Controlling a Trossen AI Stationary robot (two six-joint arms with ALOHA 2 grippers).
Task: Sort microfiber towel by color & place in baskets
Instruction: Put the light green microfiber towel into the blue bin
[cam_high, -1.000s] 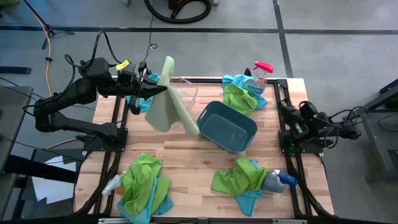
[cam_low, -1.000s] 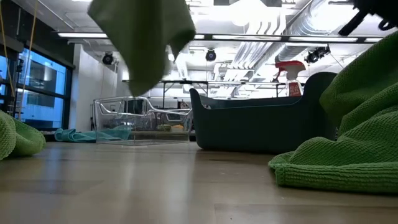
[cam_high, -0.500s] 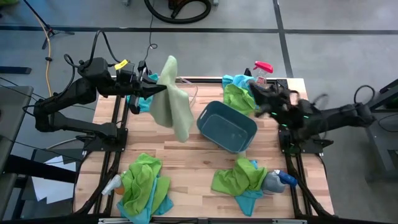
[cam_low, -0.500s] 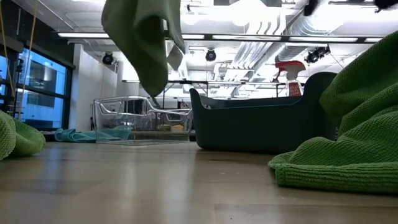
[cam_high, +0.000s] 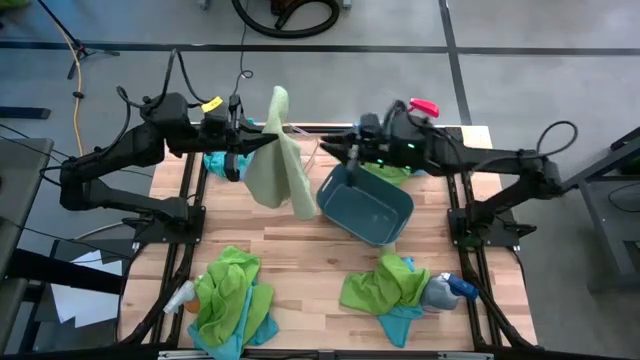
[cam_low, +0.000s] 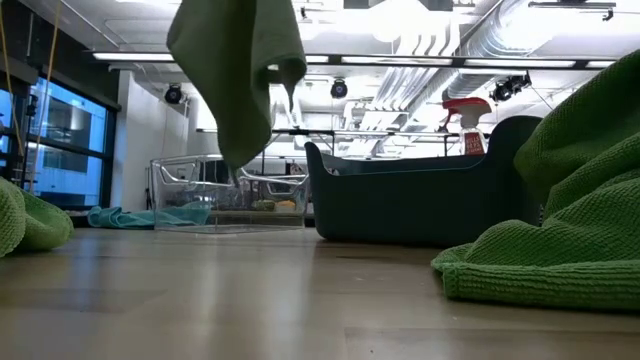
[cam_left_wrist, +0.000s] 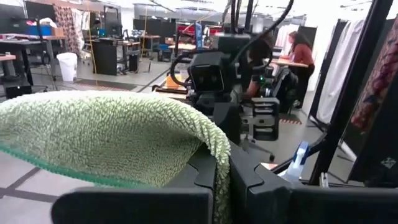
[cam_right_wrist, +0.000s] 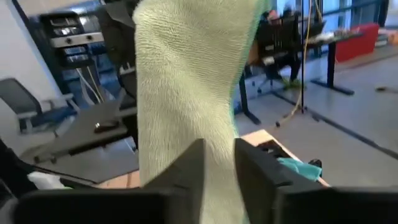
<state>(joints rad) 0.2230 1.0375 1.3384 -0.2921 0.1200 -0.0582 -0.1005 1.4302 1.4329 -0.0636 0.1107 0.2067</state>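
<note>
While the left arm is holding a towel up at the far left, the right arm is reaching across toward it:
left gripper (cam_high: 262, 141): clamping the top of a pale green towel (cam_high: 277, 160), fingers (cam_left_wrist: 245, 180) pinched together on the cloth; sitting high over the far-left part of the table (cam_high: 310, 255).
green towel: hanging free in the air, draping down between the clear tub (cam_low: 215, 195) and the teal tub (cam_high: 366, 203); lower end is dangling over the teal tub's left rim in the high view.
right gripper (cam_high: 335, 152): stretching in from the right, over the teal tub's far-left corner, just beside the hanging towel; fingers (cam_right_wrist: 186, 171) are standing slightly apart with the cloth showing in the gap; can't tell if they're touching it.
teal tub: sitting mid-table, turned at an angle.
clear tub: sitting far left, mostly behind the towel from above.
other towels: green-and-blue piles are lying near left (cam_high: 232, 298), near right (cam_high: 388, 287) and far right (cam_high: 385, 172); a blue one (cam_high: 217, 162) is lying under the left arm.
spray bottles: pink-topped one (cam_high: 420, 108) standing far right, blue-topped one (cam_high: 450, 288) lying near right.
</note>
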